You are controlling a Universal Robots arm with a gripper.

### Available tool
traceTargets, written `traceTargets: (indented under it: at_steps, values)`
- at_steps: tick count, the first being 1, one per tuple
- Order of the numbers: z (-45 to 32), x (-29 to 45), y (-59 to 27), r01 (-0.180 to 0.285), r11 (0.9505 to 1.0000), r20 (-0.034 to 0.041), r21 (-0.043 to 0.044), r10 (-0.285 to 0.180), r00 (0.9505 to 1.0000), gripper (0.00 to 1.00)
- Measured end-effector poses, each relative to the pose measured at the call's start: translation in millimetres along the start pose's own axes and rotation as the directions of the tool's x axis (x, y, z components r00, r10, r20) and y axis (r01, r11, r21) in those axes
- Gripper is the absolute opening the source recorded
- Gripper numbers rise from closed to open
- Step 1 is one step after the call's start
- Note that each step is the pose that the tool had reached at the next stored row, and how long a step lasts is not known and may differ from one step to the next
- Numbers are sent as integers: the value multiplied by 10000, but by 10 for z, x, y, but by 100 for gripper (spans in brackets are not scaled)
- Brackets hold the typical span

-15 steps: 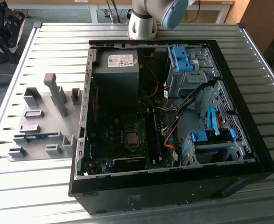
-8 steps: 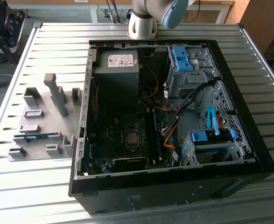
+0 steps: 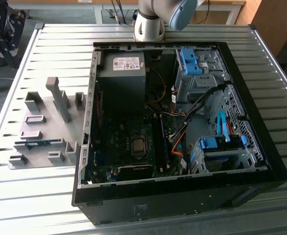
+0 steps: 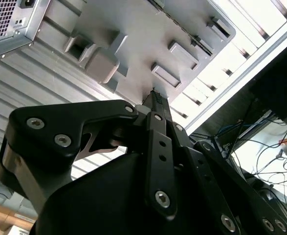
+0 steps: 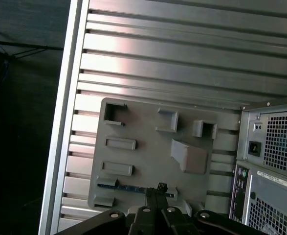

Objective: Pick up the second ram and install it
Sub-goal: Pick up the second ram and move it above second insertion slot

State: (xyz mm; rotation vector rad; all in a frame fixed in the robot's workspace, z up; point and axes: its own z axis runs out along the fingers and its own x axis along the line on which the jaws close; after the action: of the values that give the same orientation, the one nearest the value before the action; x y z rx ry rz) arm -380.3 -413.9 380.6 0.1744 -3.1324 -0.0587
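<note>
Evidently the gripper (image 5: 159,188) hangs above the grey fixture plate (image 5: 148,122), its jaws pressed together with nothing between them. Brought down like that, I judge, it would strike the second ram (image 5: 123,186) instead of straddling it. The ram sits in a slot along one rim of the plate. Its long axis runs parallel to that rim, with one end towards the computer case (image 5: 275,161) beside the plate.
</note>
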Motion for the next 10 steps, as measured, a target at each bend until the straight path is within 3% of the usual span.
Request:
traceTargets:
  at_steps: [5, 10]
  values:
    - [12, 3, -17, 184, 9997, -98, 140, -183, 9998, 10]
    - [21, 3, -17, 1073, 9941, -158, 143, -1071, 9941, 10]
